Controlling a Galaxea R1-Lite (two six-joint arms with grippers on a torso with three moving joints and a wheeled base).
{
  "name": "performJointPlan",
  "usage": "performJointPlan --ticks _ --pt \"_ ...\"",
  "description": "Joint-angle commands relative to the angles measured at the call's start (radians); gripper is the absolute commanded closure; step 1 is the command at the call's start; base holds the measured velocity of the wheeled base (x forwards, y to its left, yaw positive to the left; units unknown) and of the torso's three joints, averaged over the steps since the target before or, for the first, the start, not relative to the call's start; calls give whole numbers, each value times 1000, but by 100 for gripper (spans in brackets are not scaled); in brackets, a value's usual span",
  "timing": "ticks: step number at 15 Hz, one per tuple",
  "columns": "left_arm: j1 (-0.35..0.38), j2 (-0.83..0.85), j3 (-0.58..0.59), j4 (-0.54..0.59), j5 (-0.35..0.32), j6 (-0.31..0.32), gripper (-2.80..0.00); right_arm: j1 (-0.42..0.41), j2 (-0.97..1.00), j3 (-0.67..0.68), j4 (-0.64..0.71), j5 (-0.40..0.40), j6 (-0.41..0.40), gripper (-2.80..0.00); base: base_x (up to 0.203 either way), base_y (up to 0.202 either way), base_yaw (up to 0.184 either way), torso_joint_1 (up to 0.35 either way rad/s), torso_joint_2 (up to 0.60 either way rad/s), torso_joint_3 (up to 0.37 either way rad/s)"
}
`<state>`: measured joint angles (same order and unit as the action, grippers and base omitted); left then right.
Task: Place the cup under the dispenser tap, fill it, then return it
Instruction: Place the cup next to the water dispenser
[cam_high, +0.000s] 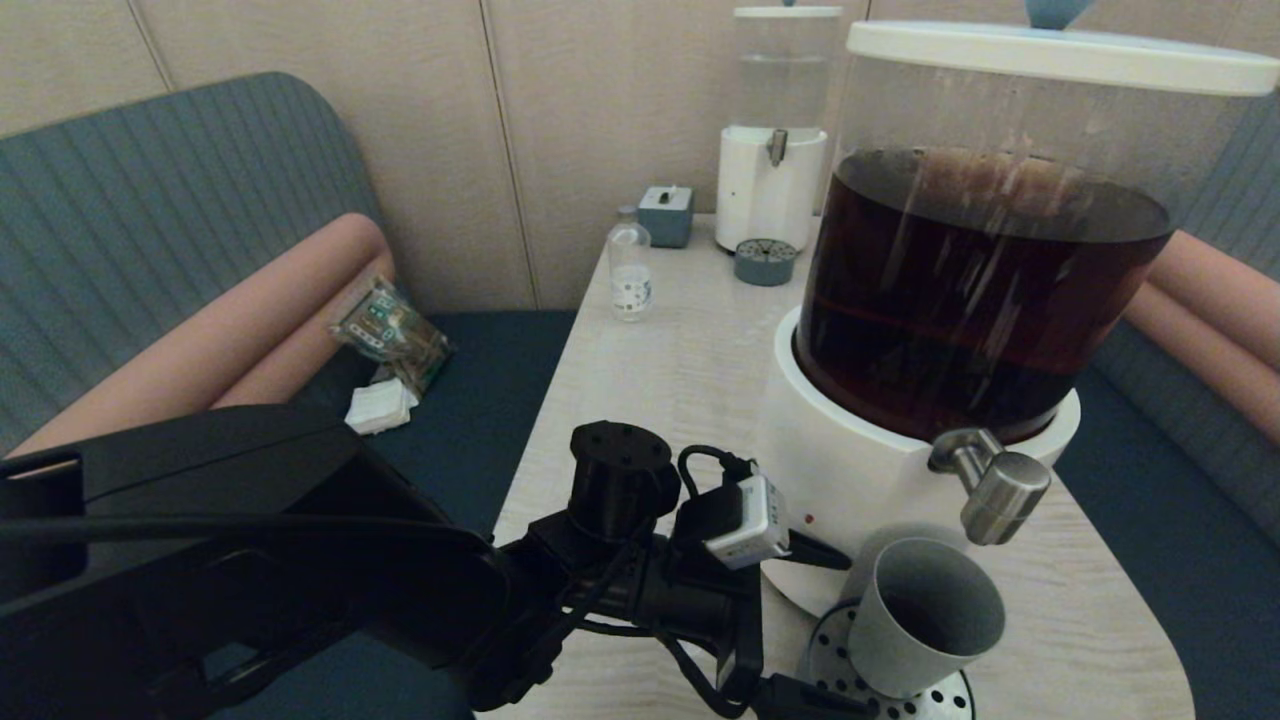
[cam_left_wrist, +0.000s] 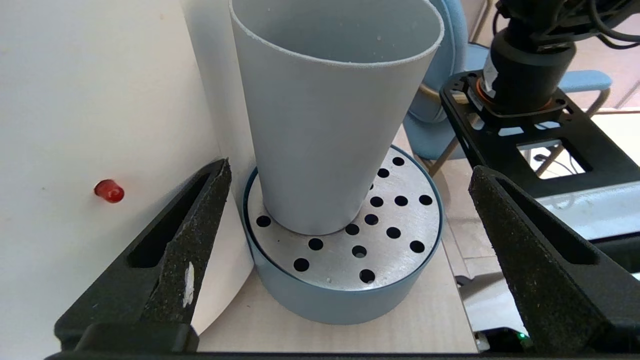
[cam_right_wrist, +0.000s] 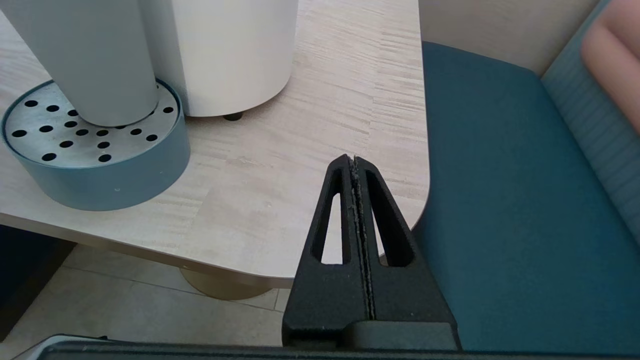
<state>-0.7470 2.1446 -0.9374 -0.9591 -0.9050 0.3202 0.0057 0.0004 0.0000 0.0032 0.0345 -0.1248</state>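
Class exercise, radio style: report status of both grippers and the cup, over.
Left gripper open, straddling the cup, not touching. Right gripper shut, parked off the table edge. Cup upright on drip tray, below the dispenser tap. Nothing in the way.

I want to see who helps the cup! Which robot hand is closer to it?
The left. The left end effector is open right in front of the cup, one finger on each side, not touching. The right end effector is shut, off beside the drip tray, near the table's edge.

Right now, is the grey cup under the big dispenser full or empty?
Empty, as far as shows: the head view looks into the grey cup and shows bare grey wall, no dark liquid. It stands upright on the perforated drip tray.
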Motion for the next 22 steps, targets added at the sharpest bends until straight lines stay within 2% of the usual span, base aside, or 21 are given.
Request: performJointPlan --ticks 1,22 --pt "-3 5 -4 -7 5 2 -280 0 -7 11 0 1 -1 0 0 0 0 0 0 0" --pt "-65 93 -100 -7 8 -8 -280 0 -7 11 0 1 -1 0 0 0 0 0 0 0"
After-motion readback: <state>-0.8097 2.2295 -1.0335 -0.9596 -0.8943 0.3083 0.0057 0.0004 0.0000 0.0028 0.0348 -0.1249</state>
